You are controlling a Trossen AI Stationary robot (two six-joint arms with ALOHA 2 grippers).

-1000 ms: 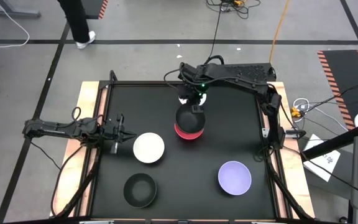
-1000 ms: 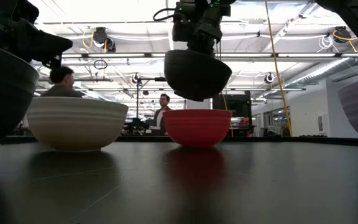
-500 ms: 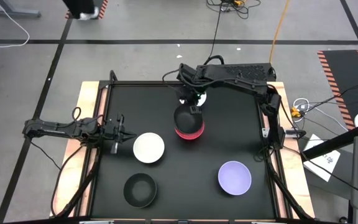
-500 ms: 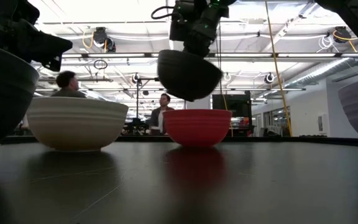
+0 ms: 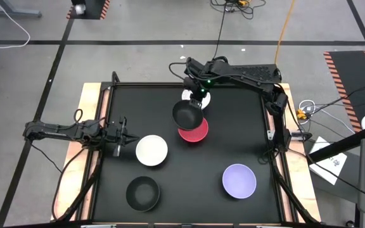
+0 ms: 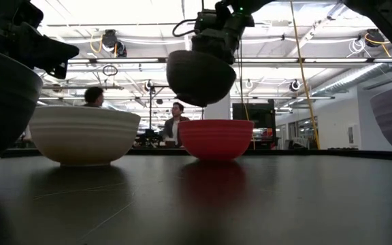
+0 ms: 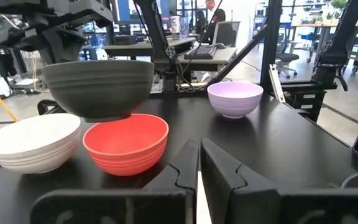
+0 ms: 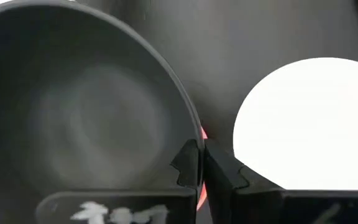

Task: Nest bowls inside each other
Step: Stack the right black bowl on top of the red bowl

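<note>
My right gripper [image 5: 197, 103] is shut on a black bowl [image 5: 187, 114], which hangs in the air above and slightly left of the red bowl [image 5: 194, 131]. The red bowl stands on its base mid-table. A white bowl [image 5: 198, 96] sits under the right arm at the far side. Another white bowl [image 5: 151, 151], a second black bowl [image 5: 142, 193] and a lavender bowl [image 5: 239, 180] stand nearer. My left gripper [image 5: 123, 134] waits shut at the left edge, beside the nearer white bowl [image 7: 33, 142]. My right gripper pinches the black bowl's rim [image 8: 190, 134] on its far-right side, one finger inside the bowl and one outside. The fingers [image 8: 219, 165] come from above, pointing down. The bowl [image 6: 196, 76] is lifted clear and hangs slightly tilted above the red bowl [image 6: 216, 138].
The black table top is framed by a wooden border [image 5: 87, 126]. Bare table lies between the red bowl and the lavender bowl [image 7: 235, 98]. People sit in the room beyond the far edge [image 6: 175, 119].
My right gripper has carried the black bowl a little up and toward the table's left and far side, off the centre of the red bowl, so more of the red bowl shows. The bowl tipped on the way. The other bowls have stayed put.
</note>
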